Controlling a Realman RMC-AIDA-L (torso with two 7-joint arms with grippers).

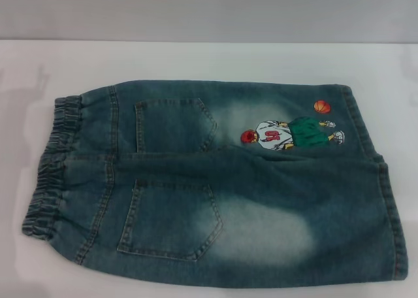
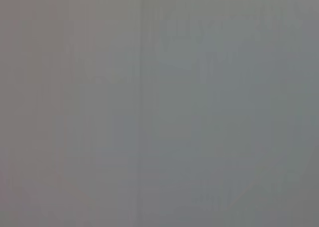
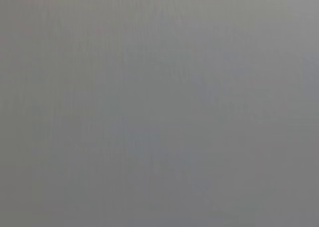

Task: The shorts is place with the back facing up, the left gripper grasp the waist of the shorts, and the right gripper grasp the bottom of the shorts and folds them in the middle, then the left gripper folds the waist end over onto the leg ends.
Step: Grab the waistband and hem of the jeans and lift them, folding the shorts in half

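Shorts: laid flat and unfolded on the white table, filling most of the head view; the lower edge lies just inside the picture at 6 o'clock.
Back: facing up, with two stitched patch pockets, one toward 11 o'clock and one toward 7 o'clock.
Print: cartoon basketball player lying sideways toward 2 o'clock, with an orange ball just beside it.
Waist: gathered elastic band at 9 o'clock, ruffled, resting on the table.
Leg ends: straight stitched hems at 3 o'clock, flat.
Bleaching: pale patches across the middle and toward 5 o'clock.
Left gripper: not visible in any view; jaw state cannot be told.
Right gripper: not visible in any view; jaw state cannot be told.
Wrist views: both show only a plain grey field.
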